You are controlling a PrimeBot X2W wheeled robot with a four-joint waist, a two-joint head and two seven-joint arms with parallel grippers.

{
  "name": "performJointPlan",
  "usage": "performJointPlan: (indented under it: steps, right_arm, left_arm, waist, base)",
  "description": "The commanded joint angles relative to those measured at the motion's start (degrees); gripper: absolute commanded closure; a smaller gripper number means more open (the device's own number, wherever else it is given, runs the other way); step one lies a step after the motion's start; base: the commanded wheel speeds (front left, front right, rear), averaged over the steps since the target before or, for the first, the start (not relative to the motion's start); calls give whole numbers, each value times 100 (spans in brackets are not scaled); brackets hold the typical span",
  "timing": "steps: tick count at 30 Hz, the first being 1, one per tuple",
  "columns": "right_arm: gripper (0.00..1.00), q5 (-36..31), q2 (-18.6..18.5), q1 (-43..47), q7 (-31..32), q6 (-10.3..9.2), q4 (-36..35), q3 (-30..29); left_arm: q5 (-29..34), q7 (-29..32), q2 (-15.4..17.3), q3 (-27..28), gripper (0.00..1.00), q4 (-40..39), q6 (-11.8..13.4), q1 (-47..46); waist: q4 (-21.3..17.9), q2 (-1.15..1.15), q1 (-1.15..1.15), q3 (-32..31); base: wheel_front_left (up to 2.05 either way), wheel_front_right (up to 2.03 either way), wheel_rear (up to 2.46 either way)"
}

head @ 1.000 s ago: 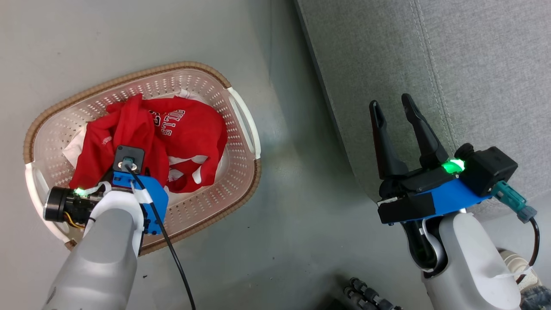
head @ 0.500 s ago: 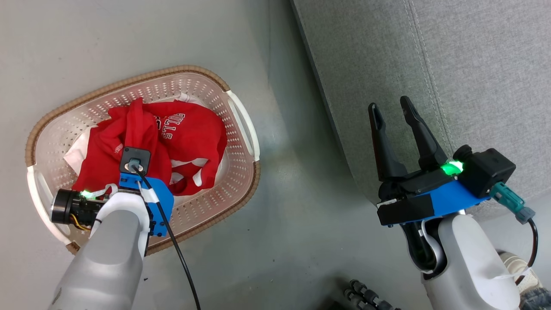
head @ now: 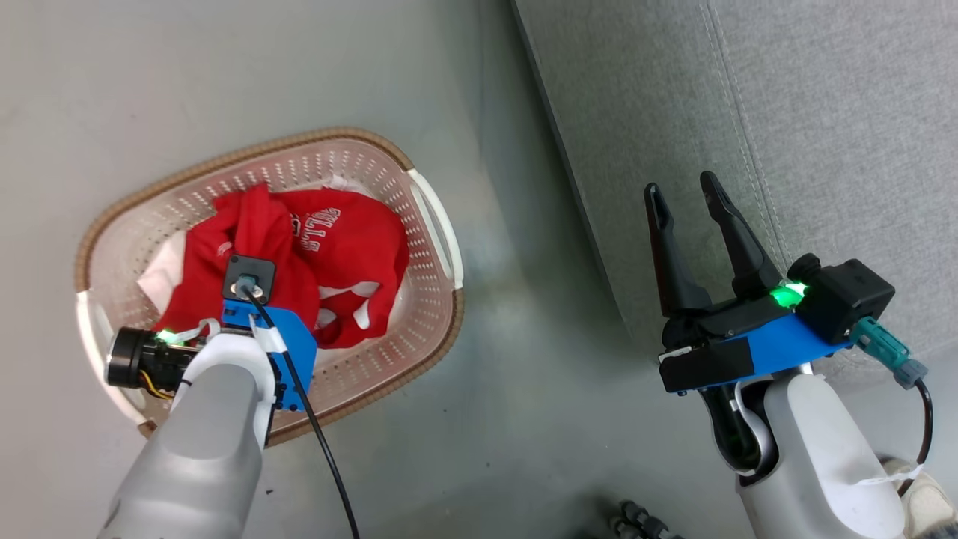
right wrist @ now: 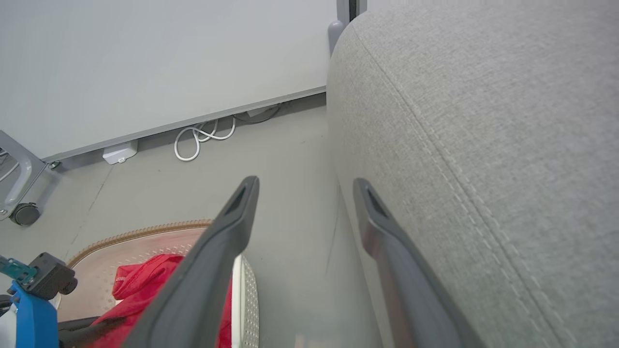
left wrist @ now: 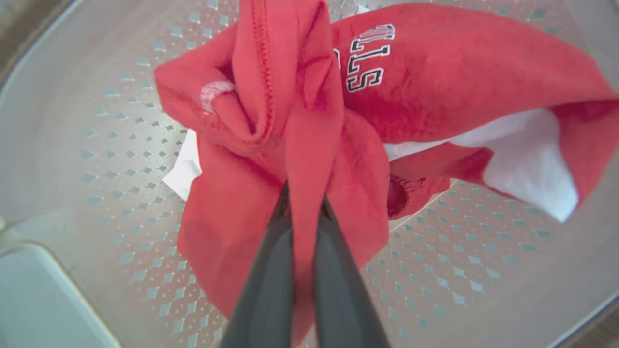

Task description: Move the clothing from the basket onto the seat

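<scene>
L gripper has its fingers pinched tight on a fold of the red clothing, bunched inside the basket on the floor, w/ R gripper fingers spread, holding nothing, by the grey seat edge.

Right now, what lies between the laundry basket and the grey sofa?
Only bare grey floor separates the laundry basket from the sofa, as the head view shows.

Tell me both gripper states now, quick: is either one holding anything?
Left gripper: shut on a fold of the red clothing in the basket.
Right gripper: open, holding nothing, by the seat.
</scene>
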Motion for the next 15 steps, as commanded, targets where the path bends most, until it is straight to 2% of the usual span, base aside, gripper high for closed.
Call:
performJointPlan:
  steps: [1,8,15]
  right_arm:
    - [0,-68,-18,27,-29,3,31,-40]
    - [0,-368,-20,209,-28,3,200,-156]
    - [0,-657,-22,545,-16,3,441,-299]
  left_arm:
    - [13,-54,-24,-47,100,-23,-23,45]
    - [-97,-319,-320,-169,100,7,-155,286]
    - [-321,-657,-532,-347,100,-43,-470,580]
  waist:
    - [87,0,0,-161]
    - [468,0,0,-967]
    - [923,0,0,-1921]
  base:
    - [0,0,0]
    - [0,0,0]
    - [0,0,0]
